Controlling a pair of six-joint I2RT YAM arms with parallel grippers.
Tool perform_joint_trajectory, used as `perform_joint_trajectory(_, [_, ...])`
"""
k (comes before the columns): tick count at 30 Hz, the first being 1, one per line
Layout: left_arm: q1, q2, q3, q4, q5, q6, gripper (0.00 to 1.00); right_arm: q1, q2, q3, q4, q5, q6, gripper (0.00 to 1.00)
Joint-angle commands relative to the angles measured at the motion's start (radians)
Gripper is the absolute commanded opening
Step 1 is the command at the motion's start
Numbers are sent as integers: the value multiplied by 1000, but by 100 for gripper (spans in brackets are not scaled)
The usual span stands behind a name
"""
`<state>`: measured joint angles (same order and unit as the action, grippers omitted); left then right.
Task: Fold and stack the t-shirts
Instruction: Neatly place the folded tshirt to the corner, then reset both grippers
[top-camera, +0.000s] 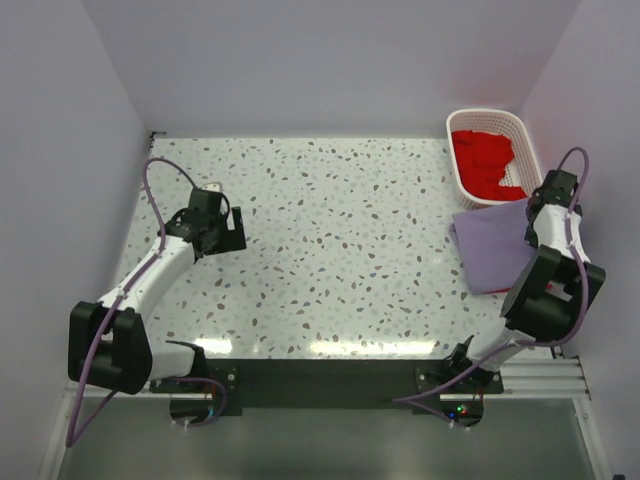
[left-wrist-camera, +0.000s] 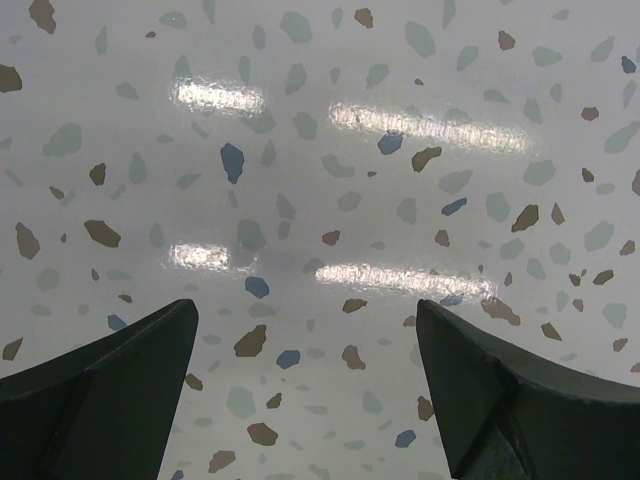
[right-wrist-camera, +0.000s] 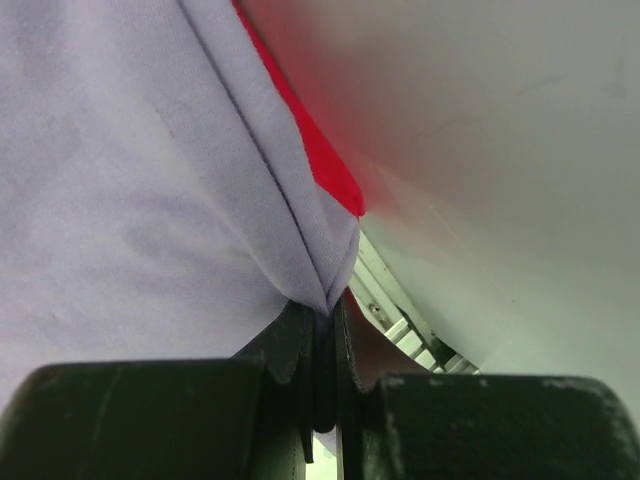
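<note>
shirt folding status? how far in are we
Early. Done: the lavender t-shirt looks folded into a flat rectangle at the right edge of the table. In hand: the right gripper is shut on a pinch of that shirt's edge. Remaining: the red t-shirts lie bunched in the white basket, unfolded. The left gripper hangs open over bare table.

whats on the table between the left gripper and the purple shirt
Nothing. In the top view, only bare speckled tabletop stretches from the open left gripper to the lavender t-shirt at the right edge.
</note>
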<state>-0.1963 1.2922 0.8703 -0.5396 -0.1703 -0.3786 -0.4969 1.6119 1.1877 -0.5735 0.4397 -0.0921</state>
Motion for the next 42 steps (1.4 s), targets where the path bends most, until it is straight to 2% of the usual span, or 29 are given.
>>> perform_joint_trajectory(1, [12,-1,1,41,11,14,96,-12,23,58,9,67,-15,0])
perform_joint_trajectory(18, [12,1,-1,46,23,15,96,-23,63,62,3,166,31,1])
perform_joint_trajectory(21, [14,-1,-2,46,23,15,96,-23,65,79,-2,204,44,20])
perform_joint_trajectory(22, [12,-1,-2,46,23,15,96,-23,62,82,-3,215,49,31])
perform_joint_trajectory(28, [14,-10,-2,47,22,14,96,-23,22,90,-3,349,84,65])
perform_joint_trajectory(33, [17,-30,-1,49,25,10,96,-23,-73,125,-80,311,250,73])
perform_joint_trajectory(37, [17,-56,-2,53,28,7,96,-22,-177,131,-132,182,354,80])
perform_joint_trajectory(39, [17,-79,-5,59,28,1,97,-16,-266,130,-156,62,426,84])
perform_joint_trajectory(42, [17,-108,10,67,34,-11,99,35,-355,142,-196,25,485,98])
